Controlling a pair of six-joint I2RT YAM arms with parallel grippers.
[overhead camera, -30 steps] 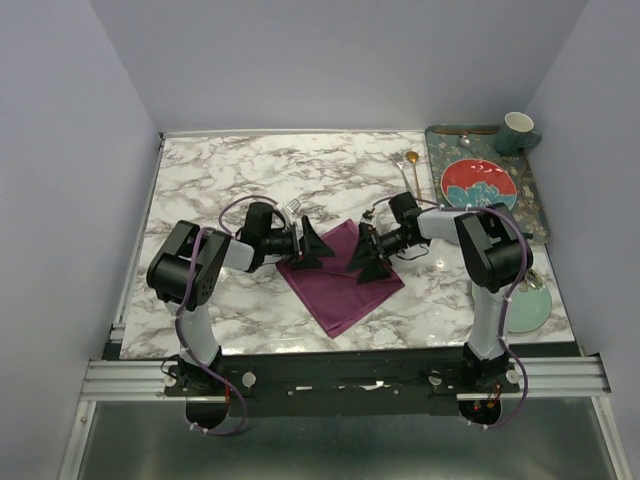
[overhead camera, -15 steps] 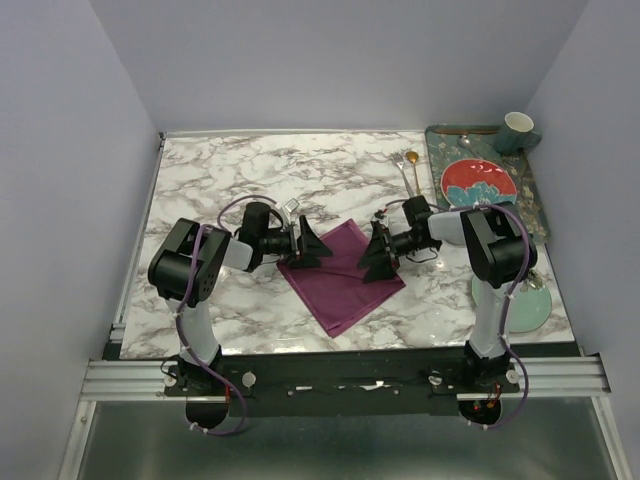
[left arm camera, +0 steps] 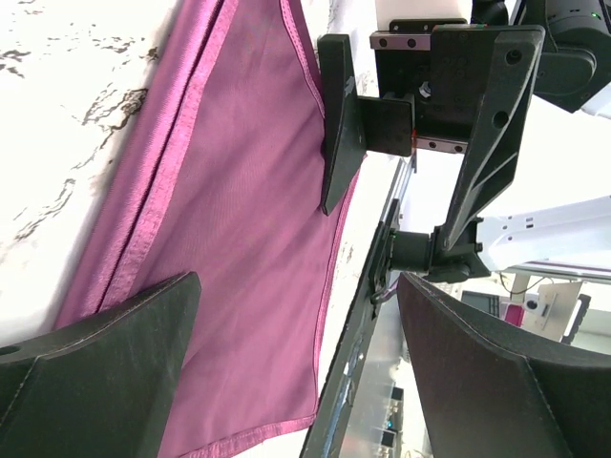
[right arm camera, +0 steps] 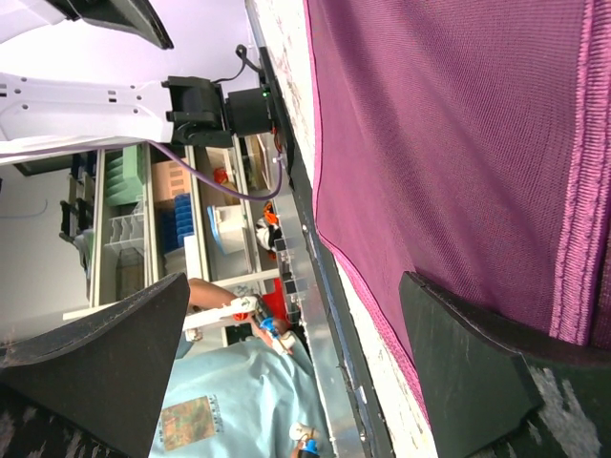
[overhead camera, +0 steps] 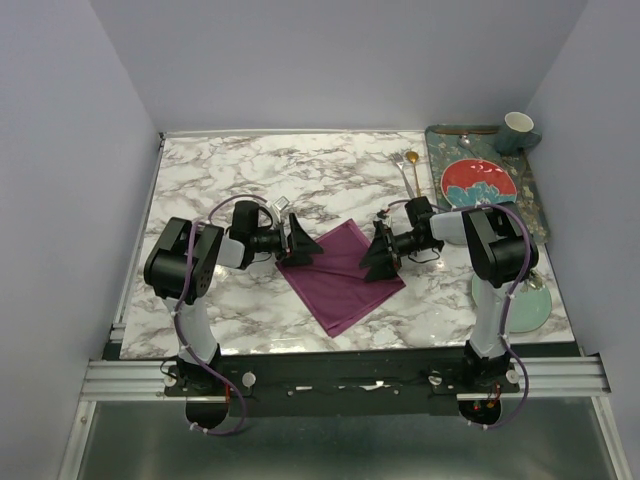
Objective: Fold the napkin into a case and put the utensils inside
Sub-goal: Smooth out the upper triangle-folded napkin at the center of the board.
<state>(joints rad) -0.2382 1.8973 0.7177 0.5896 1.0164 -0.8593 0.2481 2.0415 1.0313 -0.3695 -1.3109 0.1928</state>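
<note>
The plum-purple napkin (overhead camera: 342, 278) lies flat on the marble table (overhead camera: 240, 170), near its middle, set like a diamond with one corner toward the arm bases. In the left wrist view doubled hems run along its left side, so it is folded over at least once. It is still a broad panel, not a narrow pocket.

The left gripper (overhead camera: 298, 246) sits low at the cloth's upper left edge, fingers spread wide with nothing between them but the napkin below. The right gripper (overhead camera: 378, 254) faces it from the right edge, also spread wide and holding nothing.

The gold spoon (overhead camera: 411, 158) and silver fork (overhead camera: 400, 163) lie together well beyond the napkin, just beside a patterned tray (overhead camera: 432, 150). The tray carries a red plate (overhead camera: 478, 183) and a cup (overhead camera: 517, 128). A pale green plate (overhead camera: 530, 308) rests at the near right.

In the right wrist view a printed patch on a bystander's (right arm camera: 239, 401) light blue shirt is too small to read.
</note>
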